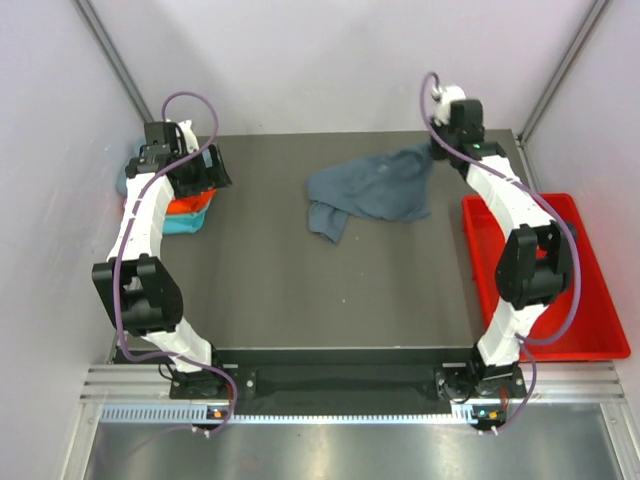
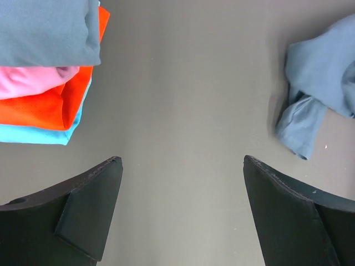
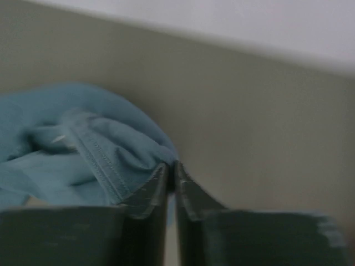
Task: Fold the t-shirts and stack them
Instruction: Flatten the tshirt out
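Note:
A crumpled slate blue-grey t-shirt (image 1: pixel 372 190) lies at the back middle of the table; it also shows in the left wrist view (image 2: pixel 321 83) and the right wrist view (image 3: pixel 72 149). My right gripper (image 1: pixel 437 150) is shut on its far right edge (image 3: pixel 171 164). A stack of folded t-shirts (image 1: pixel 187 212) sits at the left edge, partly under my left arm: dusty teal (image 2: pixel 44 30) on top, then pink (image 2: pixel 30 80), orange (image 2: pixel 52 108) and turquoise (image 2: pixel 33 134). My left gripper (image 1: pixel 200 170) is open and empty (image 2: pixel 183 172) above the table beside the stack.
A red plastic tray (image 1: pixel 590 310) stands at the right edge of the dark table (image 1: pixel 300 290), beside my right arm. Pale walls close in the left, back and right sides.

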{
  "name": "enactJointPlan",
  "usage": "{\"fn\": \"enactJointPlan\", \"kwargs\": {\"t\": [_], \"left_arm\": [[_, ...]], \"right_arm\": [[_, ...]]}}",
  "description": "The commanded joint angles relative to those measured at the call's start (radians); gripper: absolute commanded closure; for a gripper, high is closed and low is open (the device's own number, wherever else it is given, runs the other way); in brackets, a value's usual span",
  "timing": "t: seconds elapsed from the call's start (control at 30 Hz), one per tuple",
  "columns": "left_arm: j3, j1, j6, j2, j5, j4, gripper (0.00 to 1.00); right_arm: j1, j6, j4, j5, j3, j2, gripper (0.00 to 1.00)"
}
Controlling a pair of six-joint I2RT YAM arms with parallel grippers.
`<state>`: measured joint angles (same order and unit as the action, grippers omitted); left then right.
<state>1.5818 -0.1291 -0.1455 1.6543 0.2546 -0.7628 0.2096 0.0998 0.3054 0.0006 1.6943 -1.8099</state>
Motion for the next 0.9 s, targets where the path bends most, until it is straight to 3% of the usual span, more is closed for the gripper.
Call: {"fn": "enactJointPlan", "kwargs": {"t": [0.0,0.03,0.13,0.37,0.5,0.87], "left_arm": [[0.017,-0.004,-0.016,-0.005,0.021,0.040,0.06],[0.015,-0.004,-0.016,-0.004,0.025,0.040,0.06],[0.012,-0.004,-0.014,-0.002,0.099,0.037,0.06],[-0.072,0.086,-0.026,0.083,0.336,0.031,0.16],[-0.042,0.177,-0.028,0.183,0.365,0.045,0.18],[0.145,0.286,-0.098,0.502,0.477,0.077,0.18]], "right_arm": [[-0.104,-0.194,0.041,0.122,-0.094,0.034,0.80],[-0.136,-0.195,0.063,0.084,-0.108,0.031,0.54],[-0.089,-0.117,0.031,0.040,-0.139,0.046,0.38],[0.129,0.086,0.041,-0.135,-0.068,-0.002,0.37],[0.203,0.113,0.069,-0.195,0.016,-0.080,0.37],[0.244,0.190,0.121,-0.093,0.103,-0.204,0.35]]}}
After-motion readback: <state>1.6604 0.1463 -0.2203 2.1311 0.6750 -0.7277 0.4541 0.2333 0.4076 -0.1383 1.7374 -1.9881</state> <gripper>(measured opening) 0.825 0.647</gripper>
